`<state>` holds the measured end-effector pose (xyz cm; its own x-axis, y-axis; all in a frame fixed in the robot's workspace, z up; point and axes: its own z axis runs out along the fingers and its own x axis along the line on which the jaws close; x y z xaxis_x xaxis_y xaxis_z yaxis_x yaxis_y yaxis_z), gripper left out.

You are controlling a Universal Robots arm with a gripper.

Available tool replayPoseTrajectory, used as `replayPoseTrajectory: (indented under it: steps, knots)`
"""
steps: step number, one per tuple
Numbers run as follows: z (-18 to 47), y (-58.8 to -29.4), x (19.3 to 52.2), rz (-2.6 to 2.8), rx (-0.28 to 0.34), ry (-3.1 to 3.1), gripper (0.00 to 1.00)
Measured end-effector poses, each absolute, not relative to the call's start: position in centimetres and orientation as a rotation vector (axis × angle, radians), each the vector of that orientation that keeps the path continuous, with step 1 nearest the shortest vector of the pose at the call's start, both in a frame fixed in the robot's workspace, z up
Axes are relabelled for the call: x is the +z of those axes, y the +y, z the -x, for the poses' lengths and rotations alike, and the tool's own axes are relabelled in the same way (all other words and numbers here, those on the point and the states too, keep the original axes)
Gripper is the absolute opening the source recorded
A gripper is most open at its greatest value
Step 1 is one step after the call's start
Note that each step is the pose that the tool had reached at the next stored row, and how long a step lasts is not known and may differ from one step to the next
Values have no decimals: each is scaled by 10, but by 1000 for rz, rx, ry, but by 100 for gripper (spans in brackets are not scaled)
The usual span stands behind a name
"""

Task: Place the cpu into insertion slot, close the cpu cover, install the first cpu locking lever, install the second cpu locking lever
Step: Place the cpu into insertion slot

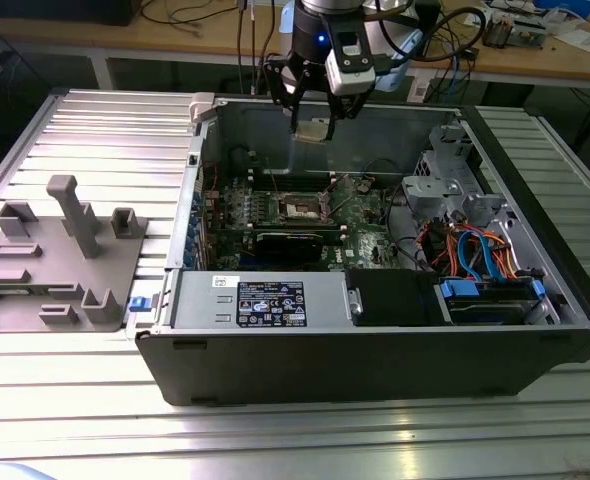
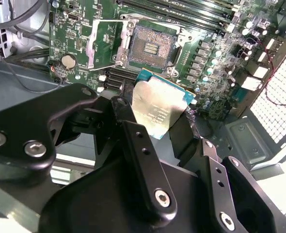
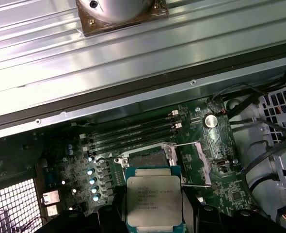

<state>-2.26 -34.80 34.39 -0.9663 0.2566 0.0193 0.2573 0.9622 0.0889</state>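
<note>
Presently my black pincer pinches the flat silver-grey square cpu edgewise, presumably to sit flat in the dark-centred square insertion slot below.

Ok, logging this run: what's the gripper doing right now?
Gripper: closed on the cpu, held above the empty socket.

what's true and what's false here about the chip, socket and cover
The end effector grips the flat square silver-grey cpu. True.
The cpu sits in the square dark-centred insertion slot. False: the slot is empty, and the chip is held above the green motherboard.
The thin silvery frame-shaped cpu cover is shut over the slot. False: it lies swung open beside it.
A grey plastic fixture stands outside the black computer case, on the exterior view's left. True.
</note>
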Motion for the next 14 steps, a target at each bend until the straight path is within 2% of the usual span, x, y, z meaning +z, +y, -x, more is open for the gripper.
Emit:
replayPoseTrajectory:
  steps: [14]
  knots:
    - [23, -348, 344, 514, -143, -3091, 54]
